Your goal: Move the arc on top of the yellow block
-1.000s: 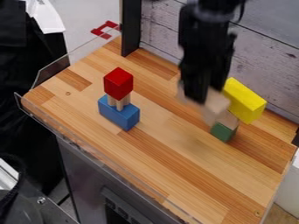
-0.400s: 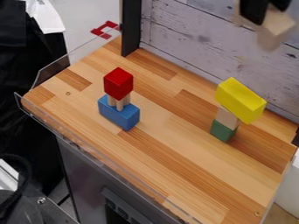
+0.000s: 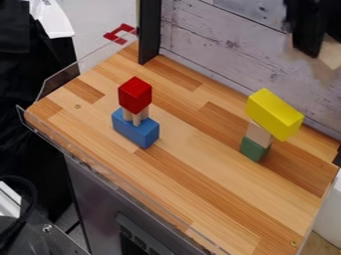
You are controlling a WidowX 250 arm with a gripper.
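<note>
You have the pale wooden arc (image 3: 331, 55) clasped in your gripper (image 3: 321, 42), its wood showing on either side of the near finger, at the upper right of the view, above and apart from the stack's yellow block (image 3: 274, 114)

Gripper (image 3: 321, 43) seen at upper right, apart from the stack; pale wooden arc (image 3: 331, 53), as far as can be made out, held in it. Yellow block (image 3: 274, 114) supported by tan block (image 3: 258, 134), set on green block (image 3: 255, 149). Leftward, red block (image 3: 135, 94) propped on tan pegs (image 3: 136, 118) above blue block (image 3: 136, 129).
</note>
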